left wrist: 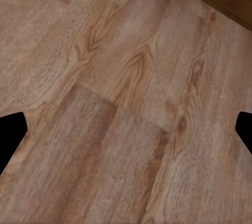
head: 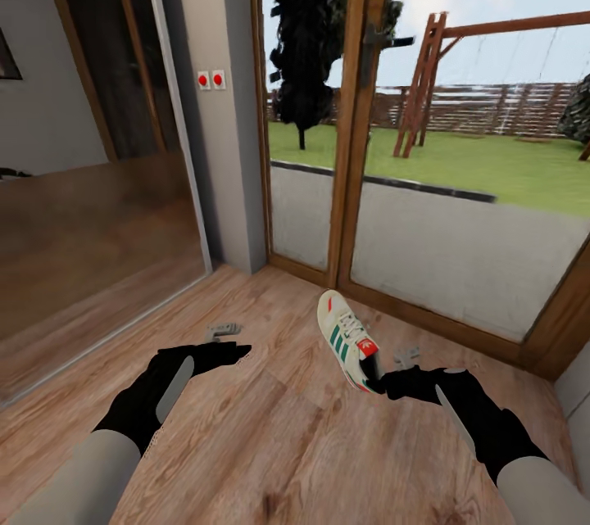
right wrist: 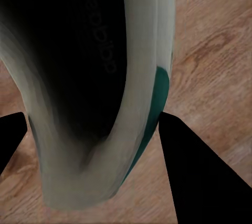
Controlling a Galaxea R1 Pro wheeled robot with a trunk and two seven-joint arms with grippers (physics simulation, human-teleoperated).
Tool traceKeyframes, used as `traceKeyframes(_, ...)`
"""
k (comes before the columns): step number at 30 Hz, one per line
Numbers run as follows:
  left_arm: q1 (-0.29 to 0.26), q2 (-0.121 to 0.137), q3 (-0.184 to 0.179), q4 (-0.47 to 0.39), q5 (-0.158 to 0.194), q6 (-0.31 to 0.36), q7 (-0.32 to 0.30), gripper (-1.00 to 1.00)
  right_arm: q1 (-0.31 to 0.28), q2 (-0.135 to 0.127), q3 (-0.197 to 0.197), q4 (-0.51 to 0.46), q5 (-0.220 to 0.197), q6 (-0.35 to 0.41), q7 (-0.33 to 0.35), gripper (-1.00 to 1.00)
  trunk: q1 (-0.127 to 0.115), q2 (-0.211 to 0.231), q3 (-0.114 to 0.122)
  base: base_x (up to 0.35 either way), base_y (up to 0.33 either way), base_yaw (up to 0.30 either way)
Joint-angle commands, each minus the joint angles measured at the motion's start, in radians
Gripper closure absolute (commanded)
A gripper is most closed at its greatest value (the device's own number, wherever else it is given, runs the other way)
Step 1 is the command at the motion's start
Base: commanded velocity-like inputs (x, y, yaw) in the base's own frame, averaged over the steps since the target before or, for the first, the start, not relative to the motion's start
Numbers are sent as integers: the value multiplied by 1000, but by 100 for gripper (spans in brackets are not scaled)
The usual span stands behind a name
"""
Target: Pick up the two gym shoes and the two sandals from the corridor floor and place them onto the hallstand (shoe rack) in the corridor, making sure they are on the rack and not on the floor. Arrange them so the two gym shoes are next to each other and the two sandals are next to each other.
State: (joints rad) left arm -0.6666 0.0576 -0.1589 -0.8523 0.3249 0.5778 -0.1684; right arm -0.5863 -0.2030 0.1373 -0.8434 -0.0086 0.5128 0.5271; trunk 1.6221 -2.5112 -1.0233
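Gym shoe [head: 350, 339] in right tool [head: 385, 383]

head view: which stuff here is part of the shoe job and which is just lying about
Job:
- gym shoe, heel at the right gripper
- left gripper, open, holding nothing

Lying about:
- red wall buttons
- glass door
- swing frame outside

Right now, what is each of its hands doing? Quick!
Left gripper: open, holding nothing, above the wooden floor.
Right gripper: closed on the heel of a gym shoe.
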Motion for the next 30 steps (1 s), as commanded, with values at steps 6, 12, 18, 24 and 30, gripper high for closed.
traceKeyframes(6, -1, 1, -2, -1, 3, 4, 0, -100, 0, -1, 2, -2, -2, 7, -1, 100, 0, 0, -1, 108, 51, 282)
traceKeyframes(12, -1, 1, -2, -1, 3, 4, 0, -100, 0, -1, 2, -2, -2, 8, -1, 100, 0, 0, -1, 9, 4, 292)
traceKeyframes(18, -1, 1, -2, -1, 3, 4, 0, -100, 0, -1, 2, 0, -2, 7, -1, 100, 0, 0, 2, 1, 0, 290)
traceKeyframes(24, -1, 1, -2, 0, 3, 4, 0, -100, 0, -1, 2, 1, -2, 7, -1, 100, 0, 0, 8, 0, 0, 269)
traceKeyframes(30, -1, 1, -2, 0, 3, 4, 0, -100, 0, -1, 2, 2, -2, 7, -1, 100, 0, 0, 13, 73, 86, 262)
